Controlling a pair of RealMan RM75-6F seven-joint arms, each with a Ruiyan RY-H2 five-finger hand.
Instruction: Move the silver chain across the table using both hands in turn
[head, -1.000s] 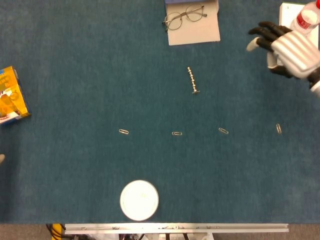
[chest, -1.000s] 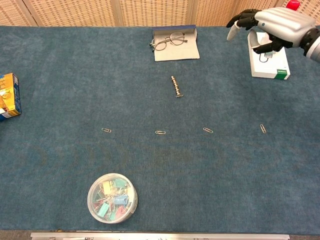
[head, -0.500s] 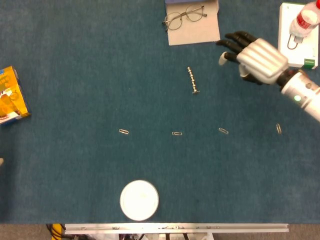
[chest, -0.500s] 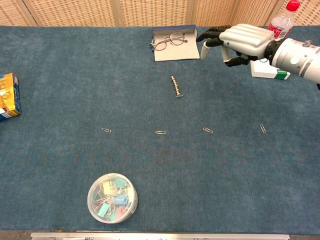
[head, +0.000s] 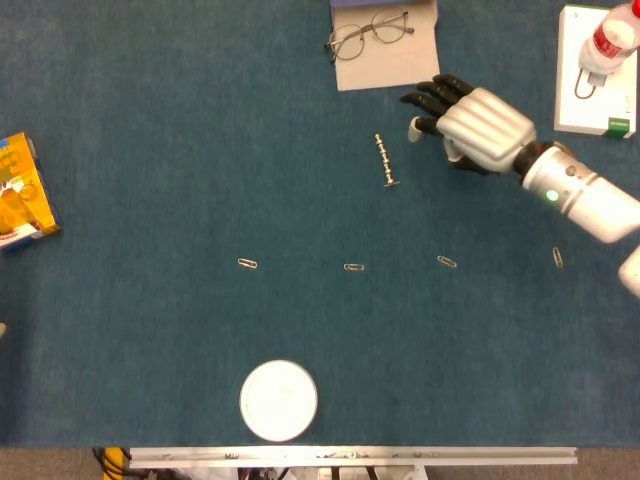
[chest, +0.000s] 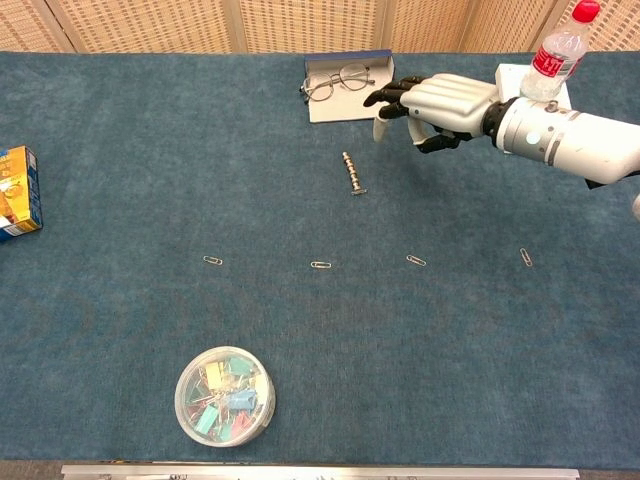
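The silver chain (head: 385, 160) lies straight on the blue cloth, a short beaded strand with a small bar at its near end, also seen in the chest view (chest: 352, 173). My right hand (head: 468, 124) hovers just right of the chain's far end, fingers apart and holding nothing; the chest view (chest: 432, 101) shows it above the cloth, not touching the chain. My left hand is out of both views.
Glasses (head: 368, 33) rest on a grey card at the back. A white box (head: 595, 72) with a bottle (chest: 554, 58) stands back right. Several paper clips (head: 353, 267) lie in a row. A clip tub (chest: 224, 395) sits near front; an orange box (head: 20, 192) at left.
My right hand has swept left from the white box at the back right towards the chain, now close to its far end. The chain has not moved.
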